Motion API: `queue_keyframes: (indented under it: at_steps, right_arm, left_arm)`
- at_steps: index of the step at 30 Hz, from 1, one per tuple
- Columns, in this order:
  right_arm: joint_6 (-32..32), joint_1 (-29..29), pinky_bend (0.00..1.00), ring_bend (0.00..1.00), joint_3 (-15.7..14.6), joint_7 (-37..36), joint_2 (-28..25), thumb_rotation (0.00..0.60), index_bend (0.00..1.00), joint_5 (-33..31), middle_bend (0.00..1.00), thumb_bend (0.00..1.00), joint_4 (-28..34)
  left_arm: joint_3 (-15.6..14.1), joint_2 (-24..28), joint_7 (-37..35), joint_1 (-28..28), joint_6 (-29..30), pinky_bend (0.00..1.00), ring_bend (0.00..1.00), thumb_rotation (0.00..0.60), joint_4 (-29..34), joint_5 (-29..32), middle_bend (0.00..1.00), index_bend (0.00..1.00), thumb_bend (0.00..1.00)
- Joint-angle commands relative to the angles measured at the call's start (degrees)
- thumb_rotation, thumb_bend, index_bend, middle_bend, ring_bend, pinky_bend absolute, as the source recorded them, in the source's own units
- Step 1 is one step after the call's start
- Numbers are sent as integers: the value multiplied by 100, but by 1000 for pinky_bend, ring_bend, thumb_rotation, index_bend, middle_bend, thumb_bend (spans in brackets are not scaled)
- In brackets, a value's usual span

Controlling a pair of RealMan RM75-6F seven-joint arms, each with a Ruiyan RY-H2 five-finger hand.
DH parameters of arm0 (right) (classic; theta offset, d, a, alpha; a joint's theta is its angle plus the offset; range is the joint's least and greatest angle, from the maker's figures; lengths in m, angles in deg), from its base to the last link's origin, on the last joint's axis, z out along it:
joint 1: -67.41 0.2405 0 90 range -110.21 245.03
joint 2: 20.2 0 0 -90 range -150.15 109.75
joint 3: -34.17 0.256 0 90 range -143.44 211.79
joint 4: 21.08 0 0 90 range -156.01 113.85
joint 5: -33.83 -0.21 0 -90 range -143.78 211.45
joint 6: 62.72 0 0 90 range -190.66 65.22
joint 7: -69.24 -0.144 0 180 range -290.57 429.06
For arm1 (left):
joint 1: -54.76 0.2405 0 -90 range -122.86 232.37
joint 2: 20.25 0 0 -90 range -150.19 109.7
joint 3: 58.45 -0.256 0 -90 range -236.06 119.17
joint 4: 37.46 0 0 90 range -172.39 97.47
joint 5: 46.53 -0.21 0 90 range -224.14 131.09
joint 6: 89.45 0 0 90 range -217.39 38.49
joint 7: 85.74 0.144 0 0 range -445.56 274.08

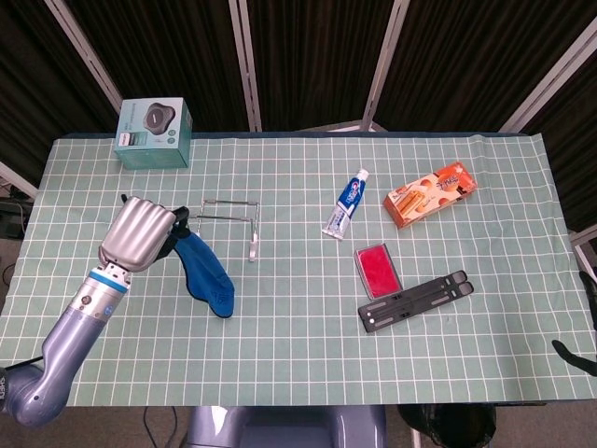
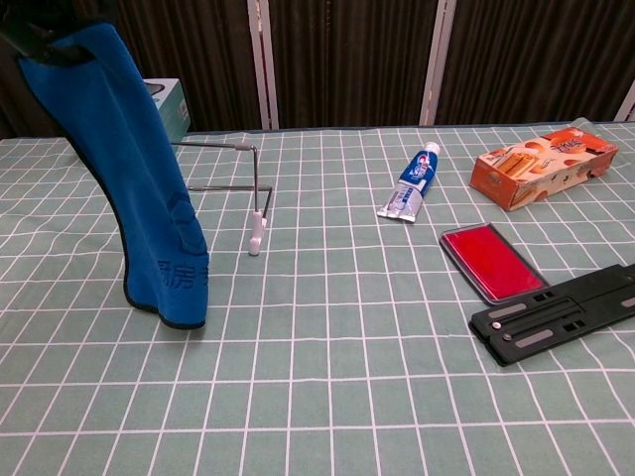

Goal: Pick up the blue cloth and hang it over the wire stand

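Note:
My left hand (image 1: pixel 140 233) grips the top end of the blue cloth (image 1: pixel 207 272) and holds it high above the table. In the chest view the blue cloth (image 2: pixel 149 178) hangs down long, and only dark bits of the hand show at the top left corner. Its lower end is near the tablecloth, left of and in front of the wire stand (image 2: pixel 226 185). In the head view the wire stand (image 1: pixel 229 220) is just right of the hand. Only a sliver of my right hand (image 1: pixel 588 322) shows at the right edge, far from the cloth.
A teal box (image 1: pixel 154 133) stands at the back left. A toothpaste tube (image 1: pixel 346 203), an orange box (image 1: pixel 431 193), a red case (image 1: pixel 378 270) and a black folding stand (image 1: pixel 415 300) lie on the right half of the table.

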Motion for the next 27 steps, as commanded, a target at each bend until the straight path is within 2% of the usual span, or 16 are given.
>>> queue_keyframes:
  at_steps: [1, 8, 16, 19, 23, 27]
  right_arm:
    - [-10, -8, 0, 0, 2, -22, -7, 600, 0, 0, 0, 0, -1]
    - [30, 5, 0, 0, 14, -49, -13, 600, 0, -27, 0, 0, -11]
    - [86, 28, 0, 0, 26, 14, 9, 600, 0, -79, 0, 0, -10]
    - [118, 35, 0, 0, 48, 40, 21, 600, 0, -150, 0, 0, -25]
    - [171, 50, 0, 0, 79, 63, 37, 600, 0, -249, 0, 0, -47]
    - [193, 48, 0, 0, 100, 50, 43, 600, 0, -319, 0, 0, -73]
  left_arm:
    - [150, 115, 395, -185, 80, 1000, 960, 600, 19, 241, 988, 892, 702]
    - [227, 97, 716, -566, -196, 1000, 960, 600, -462, 323, 989, 894, 703]
    - [374, -155, 598, -1049, -609, 1000, 960, 600, -1149, 315, 989, 895, 704]
    - [439, -289, 445, -1249, -790, 1000, 959, 600, -1476, 278, 989, 895, 705]
    - [394, -517, 492, -1663, -1196, 1000, 953, 600, -2230, -18, 984, 897, 705]
    - [382, -756, 368, -1824, -1273, 1000, 948, 600, -2626, -134, 980, 900, 705]
